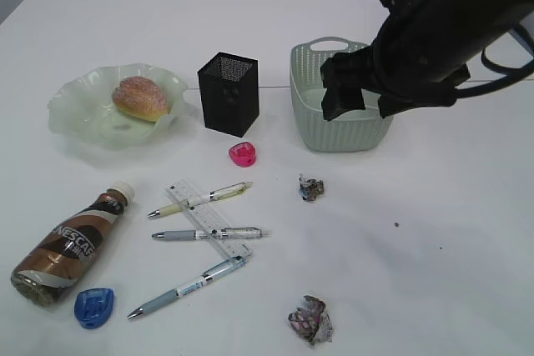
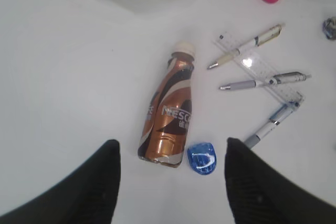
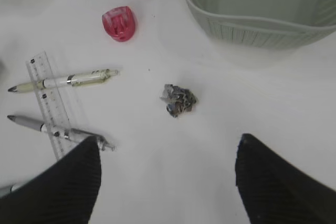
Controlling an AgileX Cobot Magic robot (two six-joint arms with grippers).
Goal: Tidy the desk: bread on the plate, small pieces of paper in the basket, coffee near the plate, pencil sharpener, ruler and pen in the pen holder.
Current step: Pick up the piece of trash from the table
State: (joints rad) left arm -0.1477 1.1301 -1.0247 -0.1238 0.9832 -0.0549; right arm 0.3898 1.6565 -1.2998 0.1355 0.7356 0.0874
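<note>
From the exterior view the bread (image 1: 140, 97) sits on the plate (image 1: 79, 110) at the left of the desk (image 1: 450, 231), with the pen holder (image 1: 229, 93) standing to its right and the basket (image 1: 338, 97) further right again. The coffee (image 1: 71, 243) lies on its side near the front left corner, a blue pencil sharpener (image 1: 93, 306) just by its base. The ruler (image 1: 209, 218) lies slantwise under two of the three pens (image 1: 200, 199); a pink pencil sharpener (image 1: 243, 153) rests in front of the pen holder.

The right gripper (image 1: 360, 89) hangs in front of the basket, and only its own wrist view makes plain that the jaws stand wide apart with nothing between them, above a small crumpled paper (image 3: 178, 99). A second, larger paper wad (image 1: 310, 319) shows in the exterior view alone.

The left gripper (image 2: 170, 182) is outside the exterior view (its wrist camera is the sole witness): jaws spread and empty over the bottle's base, though how high above it is hard to judge.
</note>
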